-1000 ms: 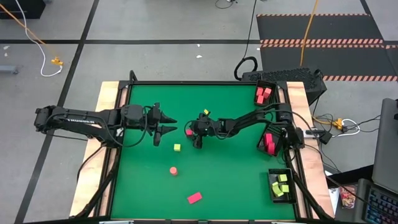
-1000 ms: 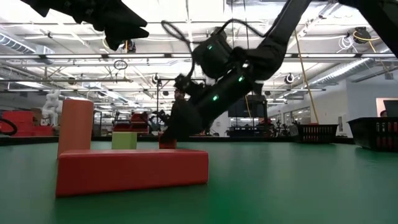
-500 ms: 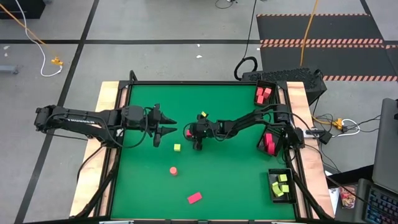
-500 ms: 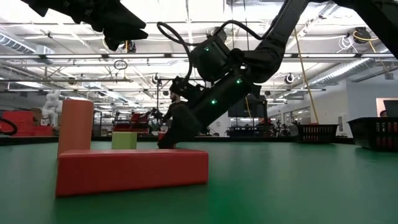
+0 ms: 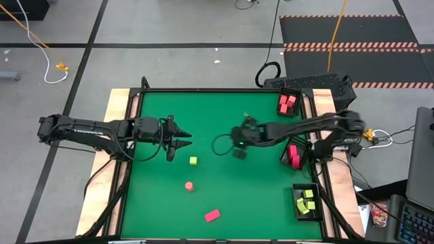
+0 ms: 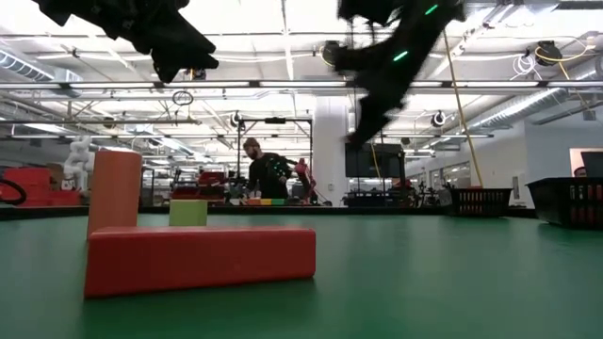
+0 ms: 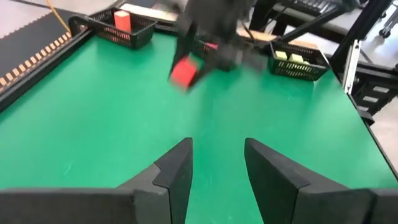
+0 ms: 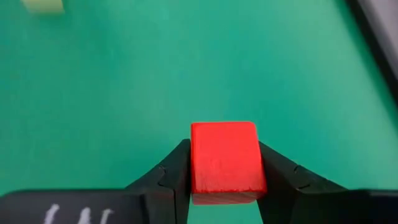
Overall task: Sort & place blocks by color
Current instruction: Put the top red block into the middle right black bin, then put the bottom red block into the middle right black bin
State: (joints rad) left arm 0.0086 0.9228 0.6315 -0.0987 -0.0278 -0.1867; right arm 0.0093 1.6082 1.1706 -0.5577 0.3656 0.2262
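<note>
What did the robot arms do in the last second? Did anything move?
The right gripper grabbed the small red cube off the green table, lifted it, and swung toward the trays on the right. The left gripper stayed open at the left. The yellow-green cube, round red piece and red brick did not move.

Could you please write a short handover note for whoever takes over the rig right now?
Right gripper: shut on a red cube, lifted mid-table.
Left gripper: open, empty, hovering at table left.
Loose on the table: yellow-green cube, round red piece, red brick.
Done: reds in the two red trays, greens in the green tray.
Left: drop the held cube in a red tray, then sort the three loose pieces.
</note>
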